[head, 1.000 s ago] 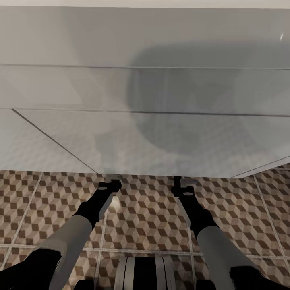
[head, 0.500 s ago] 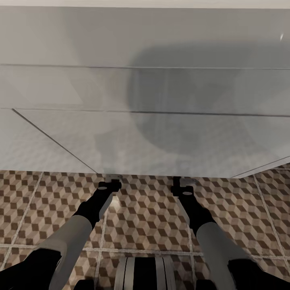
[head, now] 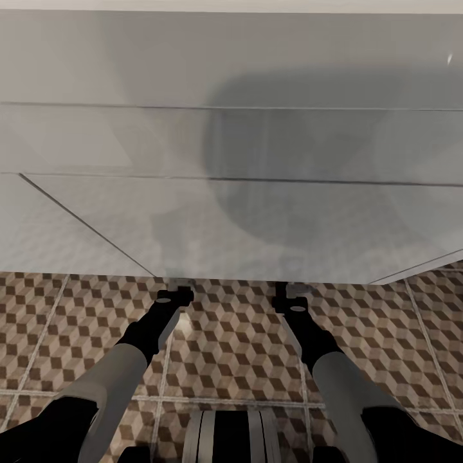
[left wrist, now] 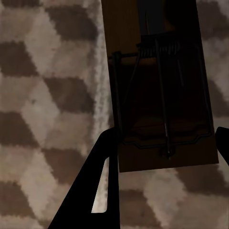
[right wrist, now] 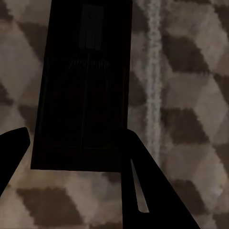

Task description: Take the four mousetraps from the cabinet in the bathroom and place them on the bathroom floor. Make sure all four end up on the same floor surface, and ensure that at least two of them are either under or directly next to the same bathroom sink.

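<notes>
1. Head view: both arms reach forward and down to where the bathroom floor (head: 231,334) meets the foot of a large white unit (head: 231,193). The left gripper (head: 181,283) and right gripper (head: 292,287) sit low at that base edge, apparently so the traps land against the unit rather than out in the open floor. Whether this unit is the sink vanity cannot be told from here. The jaws are too small to read.

2. Left wrist view: a mousetrap (left wrist: 162,90) sits between the dark fingers (left wrist: 95,191), a tan-brown board with a coiled spring and a wire bar, above the cube-patterned tiles. The jaws stand either side of it, seemingly gripping it.

3. Right wrist view: a second mousetrap (right wrist: 83,90), in deep shadow with faint wirework, lies between this gripper's fingers (right wrist: 143,191), seemingly clamped too, just beside a pale grout line (right wrist: 153,71).
</notes>
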Controlling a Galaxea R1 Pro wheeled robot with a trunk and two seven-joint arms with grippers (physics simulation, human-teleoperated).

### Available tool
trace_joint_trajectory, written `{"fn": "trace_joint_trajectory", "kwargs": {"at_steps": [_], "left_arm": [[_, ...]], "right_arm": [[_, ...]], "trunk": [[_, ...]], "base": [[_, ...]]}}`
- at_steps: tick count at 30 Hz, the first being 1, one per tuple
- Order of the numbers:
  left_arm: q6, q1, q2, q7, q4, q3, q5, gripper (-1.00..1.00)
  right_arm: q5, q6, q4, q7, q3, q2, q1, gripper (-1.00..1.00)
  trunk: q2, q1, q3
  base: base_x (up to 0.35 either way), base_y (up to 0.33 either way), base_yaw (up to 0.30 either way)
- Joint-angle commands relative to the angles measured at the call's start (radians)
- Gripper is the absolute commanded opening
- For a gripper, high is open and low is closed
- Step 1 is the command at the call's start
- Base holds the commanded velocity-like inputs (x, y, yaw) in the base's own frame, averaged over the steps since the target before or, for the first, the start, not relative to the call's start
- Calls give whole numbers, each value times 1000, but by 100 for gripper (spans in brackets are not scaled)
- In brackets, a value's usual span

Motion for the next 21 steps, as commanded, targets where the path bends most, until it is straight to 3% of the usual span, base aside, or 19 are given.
{"fn": "trace_joint_trajectory", "kwargs": {"at_steps": [1, 12, 21], "left_arm": [[7, 0, 1, 9, -1, -6, 1, -100], [5, 0, 2, 10, -4, -6, 0, -100], [5, 0, 2, 10, -2, -4, 0, -100]], "right_arm": [[10, 9, -1, -2, 0, 0, 0, -100], [10, 8, 0, -2, 0, 0, 0, -100], [10, 5, 2, -2, 0, 1, 0, -100]], "trunk": [[0, 0, -1], [0, 0, -1], [0, 0, -1]], "base": [[8, 0, 0], [187, 0, 0], [37, 0, 0]]}}
